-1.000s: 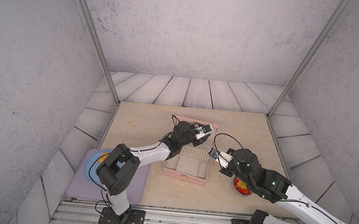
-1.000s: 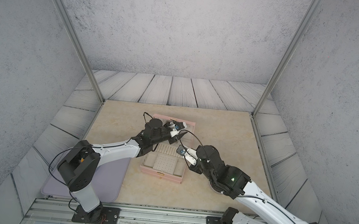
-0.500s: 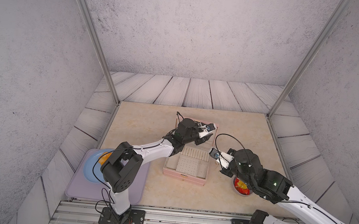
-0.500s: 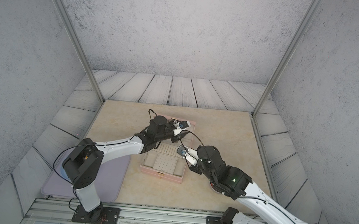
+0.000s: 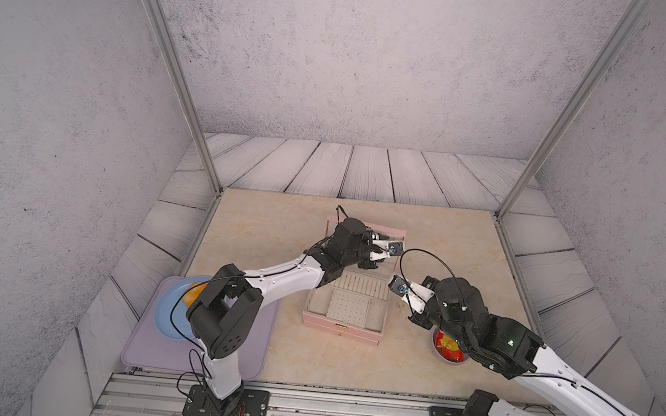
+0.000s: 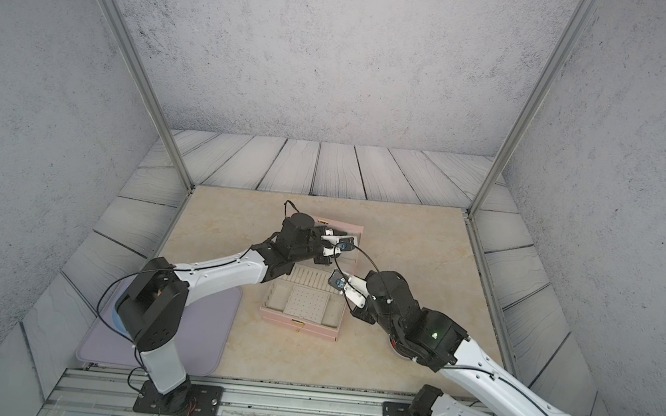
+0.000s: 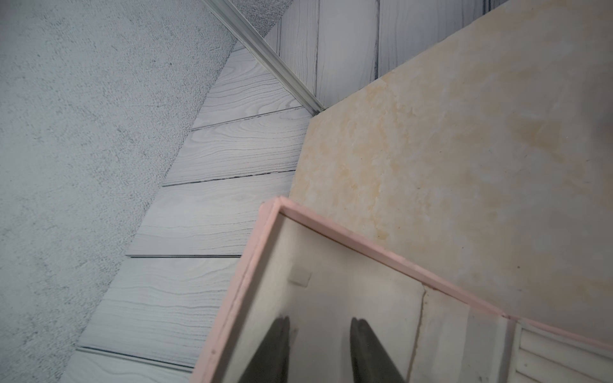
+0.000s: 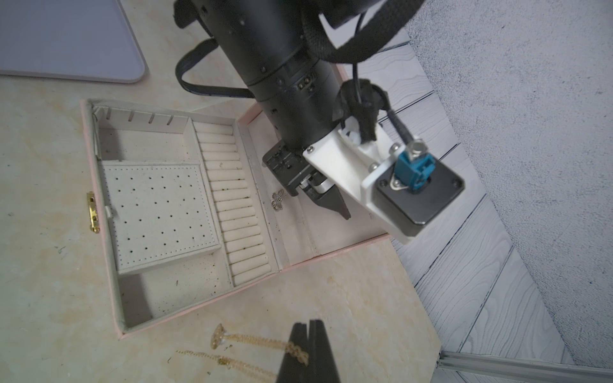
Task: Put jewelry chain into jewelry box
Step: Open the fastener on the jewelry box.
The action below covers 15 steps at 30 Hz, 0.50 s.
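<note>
lilac mat [image 5: 134, 348] with blue plate [image 5: 169, 310] at left table [image 5: 445, 236] edge | left end effector [image 7: 320, 320] narrow gap, empty, at jewelry box [image 7: 245, 265] lid | right end effector [image 8: 308, 323] pinches jewelry chain [image 8: 252, 340] just beside box | red bowl [image 5: 449, 347] under right arm [image 5: 510, 342]

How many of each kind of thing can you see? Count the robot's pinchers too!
Grippers: 2 (left gripper, right gripper)
Pale pink rectangular jewelry box: 1
Thin gold-coloured chain: 1
Silvery butterfly pendant: 1
Lilac rounded mat: 1
Light blue round plate: 1
Orange lump on that plate: 1
Round bowl of red and yellow bits: 1
Total: 9
</note>
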Available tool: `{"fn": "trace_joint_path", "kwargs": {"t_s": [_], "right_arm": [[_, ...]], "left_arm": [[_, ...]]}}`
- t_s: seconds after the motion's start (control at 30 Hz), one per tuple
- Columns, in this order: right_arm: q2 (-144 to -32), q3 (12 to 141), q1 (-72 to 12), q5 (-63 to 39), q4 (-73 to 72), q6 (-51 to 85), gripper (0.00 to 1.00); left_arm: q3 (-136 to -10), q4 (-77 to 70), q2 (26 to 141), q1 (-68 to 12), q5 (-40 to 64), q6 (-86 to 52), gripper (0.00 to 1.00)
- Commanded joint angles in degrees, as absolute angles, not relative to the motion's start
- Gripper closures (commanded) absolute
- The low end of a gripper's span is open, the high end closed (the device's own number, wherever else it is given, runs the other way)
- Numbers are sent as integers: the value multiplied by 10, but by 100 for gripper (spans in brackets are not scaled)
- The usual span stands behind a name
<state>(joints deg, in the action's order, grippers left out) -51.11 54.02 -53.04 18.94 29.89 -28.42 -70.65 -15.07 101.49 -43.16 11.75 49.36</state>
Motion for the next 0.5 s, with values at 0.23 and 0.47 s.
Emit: {"fn": "trace_joint_path", "kwargs": {"t_s": [0.23, 0.47], "right_arm": [[-501, 534, -529, 192, 292, -273, 100], [-499, 535, -528, 190, 294, -272, 100]], "left_arm": [[-667, -71, 1035, -466, 13, 629, 75], [-650, -72, 1045, -474, -40, 628, 78]]}}
